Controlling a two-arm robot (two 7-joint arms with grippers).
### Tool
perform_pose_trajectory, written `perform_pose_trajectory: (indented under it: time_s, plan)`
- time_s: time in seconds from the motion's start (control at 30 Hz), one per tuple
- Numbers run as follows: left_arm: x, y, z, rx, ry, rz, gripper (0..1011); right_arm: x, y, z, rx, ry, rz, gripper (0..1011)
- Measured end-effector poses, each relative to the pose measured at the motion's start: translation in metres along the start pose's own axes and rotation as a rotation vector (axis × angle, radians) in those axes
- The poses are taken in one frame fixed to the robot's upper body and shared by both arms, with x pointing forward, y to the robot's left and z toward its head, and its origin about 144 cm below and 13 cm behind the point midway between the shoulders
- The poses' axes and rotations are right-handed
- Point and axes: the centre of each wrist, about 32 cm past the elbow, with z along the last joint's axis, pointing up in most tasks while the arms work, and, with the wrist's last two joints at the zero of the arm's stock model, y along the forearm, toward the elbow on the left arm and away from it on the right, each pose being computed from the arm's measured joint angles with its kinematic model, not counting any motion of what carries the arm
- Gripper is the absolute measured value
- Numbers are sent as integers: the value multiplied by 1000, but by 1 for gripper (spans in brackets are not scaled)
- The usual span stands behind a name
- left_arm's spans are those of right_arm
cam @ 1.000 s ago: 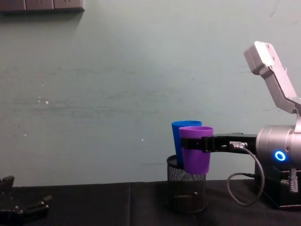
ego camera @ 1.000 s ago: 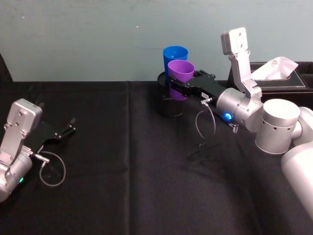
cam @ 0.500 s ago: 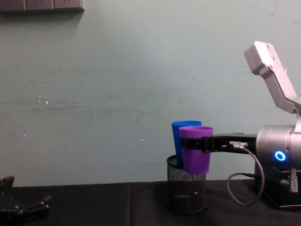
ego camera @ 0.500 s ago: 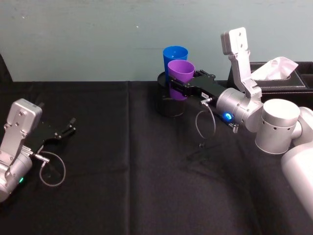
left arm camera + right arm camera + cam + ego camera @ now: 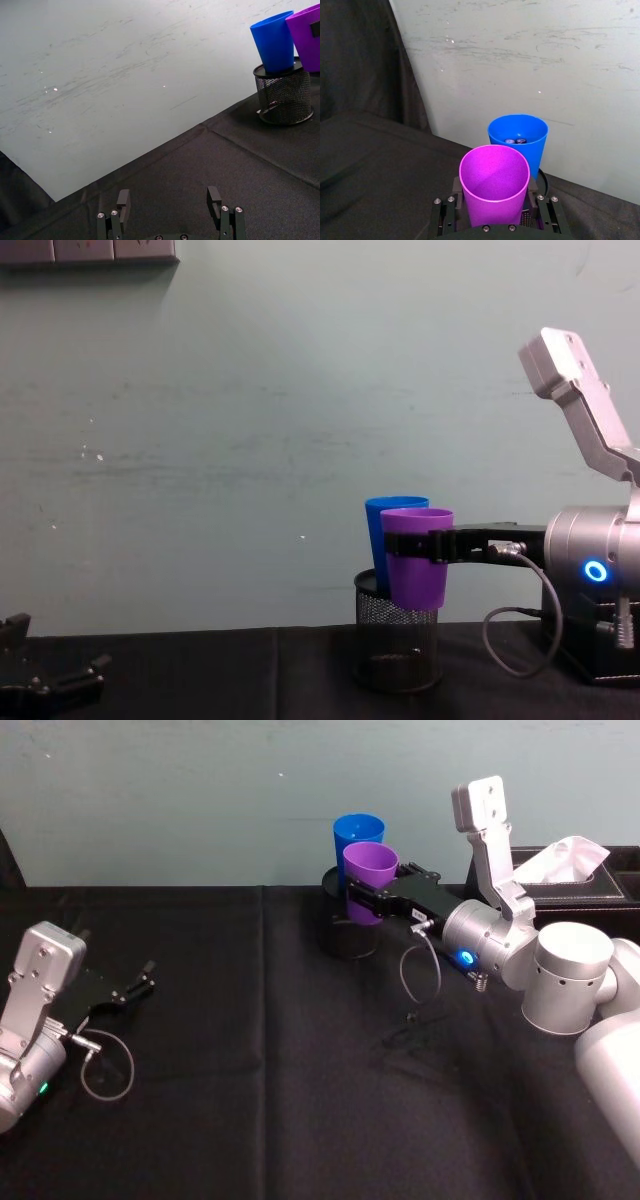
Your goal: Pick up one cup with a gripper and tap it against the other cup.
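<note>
Clamping purple cup (image 5: 368,870) between right jaws

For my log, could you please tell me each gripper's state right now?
Left gripper: open, holding nothing.
Right gripper: shut on the purple tapered plastic cup, held beside the bright blue plastic cup.

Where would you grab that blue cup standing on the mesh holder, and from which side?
Probably the upper wall just under the rim: the blue cup stands on top of the mesh holder. Come sideways from the robot's left, where the left gripper rests open; the right gripper holds the purple cup close on its near side.
</note>
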Motion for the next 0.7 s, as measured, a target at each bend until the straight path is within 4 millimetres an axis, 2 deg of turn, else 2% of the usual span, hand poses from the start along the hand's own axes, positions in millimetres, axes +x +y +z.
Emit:
perform_pose_trajectory:
  time_s: [0.7]
  plan:
    - [0, 0, 0, 0, 0, 0, 1000, 0, 0, 0, 0, 0, 0, 726]
